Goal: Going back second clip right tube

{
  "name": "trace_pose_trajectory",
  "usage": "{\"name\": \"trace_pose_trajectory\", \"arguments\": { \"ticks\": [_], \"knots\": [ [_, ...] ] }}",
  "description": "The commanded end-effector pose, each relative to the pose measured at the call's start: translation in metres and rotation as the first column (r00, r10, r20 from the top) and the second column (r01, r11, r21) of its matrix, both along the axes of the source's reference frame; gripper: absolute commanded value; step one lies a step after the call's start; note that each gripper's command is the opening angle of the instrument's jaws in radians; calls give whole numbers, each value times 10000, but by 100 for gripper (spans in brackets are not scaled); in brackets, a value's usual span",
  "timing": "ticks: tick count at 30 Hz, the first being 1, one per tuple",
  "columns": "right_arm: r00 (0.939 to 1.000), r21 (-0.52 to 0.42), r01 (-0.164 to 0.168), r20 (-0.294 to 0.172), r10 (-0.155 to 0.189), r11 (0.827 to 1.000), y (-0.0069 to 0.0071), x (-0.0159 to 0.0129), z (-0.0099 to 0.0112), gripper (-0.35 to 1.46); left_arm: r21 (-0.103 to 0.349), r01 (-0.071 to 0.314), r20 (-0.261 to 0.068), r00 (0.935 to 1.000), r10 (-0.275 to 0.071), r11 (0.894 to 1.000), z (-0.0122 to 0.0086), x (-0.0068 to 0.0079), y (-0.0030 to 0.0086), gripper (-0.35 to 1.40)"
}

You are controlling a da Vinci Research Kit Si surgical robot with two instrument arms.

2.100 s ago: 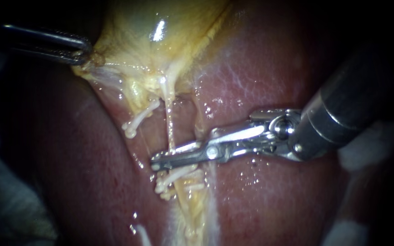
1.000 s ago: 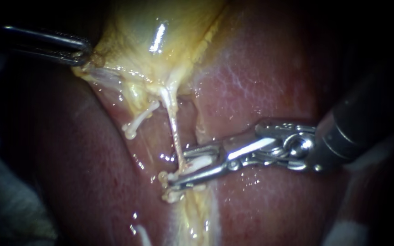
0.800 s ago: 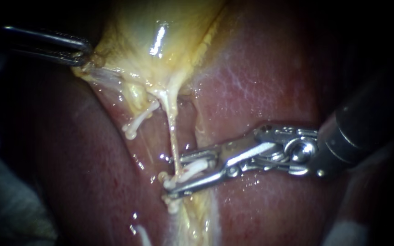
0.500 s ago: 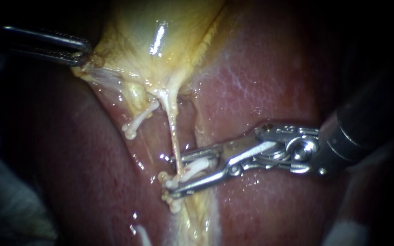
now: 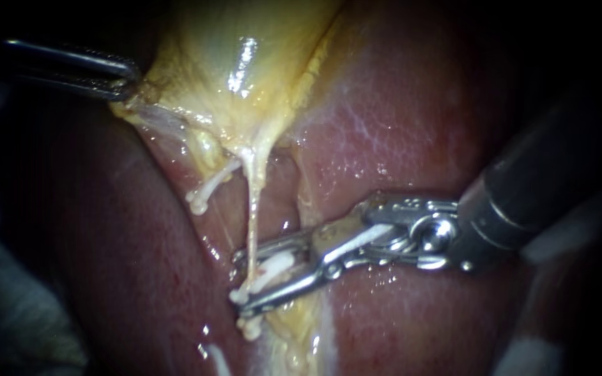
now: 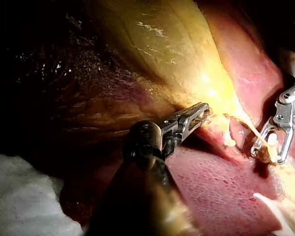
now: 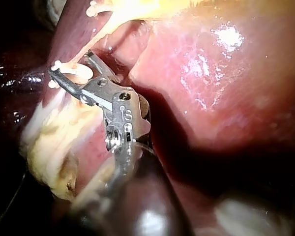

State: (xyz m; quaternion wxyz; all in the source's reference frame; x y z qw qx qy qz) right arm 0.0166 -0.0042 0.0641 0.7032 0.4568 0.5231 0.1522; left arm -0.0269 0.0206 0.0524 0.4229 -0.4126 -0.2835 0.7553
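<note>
My right instrument [image 5: 237, 278] comes in from the right, its jaws open on either side of the thin right tube [image 5: 252, 209]. A white clip [image 5: 273, 266] sits on that tube in the gap between the jaws. Another white clip [image 5: 249, 329] shows just below them. In the right wrist view the same clip [image 7: 78, 73] lies between the open jaws [image 7: 71, 63]. At the upper left my left instrument [image 5: 125, 80] is shut on the edge of the yellow gallbladder [image 5: 245, 69]. The left wrist view shows that grip [image 6: 202, 110] too.
A white clip [image 5: 207, 188] sits on the short left tube beside the right one. Red liver [image 5: 398, 118] lies under and around both tubes. White gauze [image 5: 524, 351] shows at the lower right, and more [image 6: 19, 196] lies beside my left instrument's shaft.
The right jaws, shut across the tube 2.1 s ago, have opened with the white clip between them. In the last half second they shifted left and the tube leans left. The left instrument held still.
</note>
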Motion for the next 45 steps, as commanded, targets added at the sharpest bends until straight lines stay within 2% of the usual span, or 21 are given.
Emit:
{"name": "trace_pose_trajectory", "arguments": {
  "ticks": [1, 10, 14, 17, 21, 29, 31, 33, 34, 36, 38, 41, 42, 45],
  "knots": [
    [10000, -38, -56, 15, 56, 10000, 1, 0, 0, 50, 3, 6, -6, 10000, -6, 10000, 0, 0, 0, -35],
    [9998, -53, -201, 77, 201, 9998, 7, -5, 3, 50, 3, 9, -8, 10000, -9, 10000, 0, 0, 0, -35],
    [9995, 9, -283, -104, 283, 9996, 2, -6, -2, 50, 3, 9, -8, 10000, -9, 10000, 0, 0, 0, -35],
    [9986, 192, -134, -507, 144, 9997, -5, -5, -10, 50, 3, 8, -7, 10000, -8, 10000, 0, 0, 0, -35],
    [9977, 237, 14, -678, 2, 9997, -13, 0, -20, 50, 3, 7, -6, 10000, -7, 10000, 0, 0, 0, -35],
    [9975, 237, 59, -702, -42, 9997, -6, -3, -12, 49, 2, 9, -8, 10000, -9, 10000, 0, 0, 0, -35],
    [9983, 183, 52, -579, -42, 9998, -2, -5, -8, 48, 1, 10, -9, 10000, -10, 10000, 1, -1, 0, -35],
    [9998, -49, -144, -100, 143, 9999, 3, -7, -2, 48, 0, 13, -11, 10000, -13, 10000, 1, -1, 0, -35],
    [9999, -119, -141, 50, 141, 9998, 5, -8, 0, 48, -1, 15, -12, 10000, -15, 10000, 1, -1, 0, -35],
    [9986, -307, -279, 449, 292, 9991, 10, -14, 6, 49, -2, 16, -13, 10000, -16, 10000, 1, -2, 0, -35],
    [9973, -331, -362, 627, 382, 9988, 14, -19, 9, 49, -2, 16, -13, 10000, -16, 10000, 1, -2, 0, -35],
    [9933, -716, -581, 955, 649, 9957, 20, -27, 12, 49, -2, 14, -11, 10000, -14, 10000, 1, -1, 0, -35],
    [9894, -947, -827, 1114, 931, 9921, 23, -29, 12, 49, -2, 12, -10, 10000, -12, 10000, 1, -2, 0, -35],
    [9832, -1412, -1017, 1365, 1211, 9847, 30, -34, 14, 49, -2, 12, -10, 10000, -12, 10000, 1, -1, 0, -35]
  ]
}}
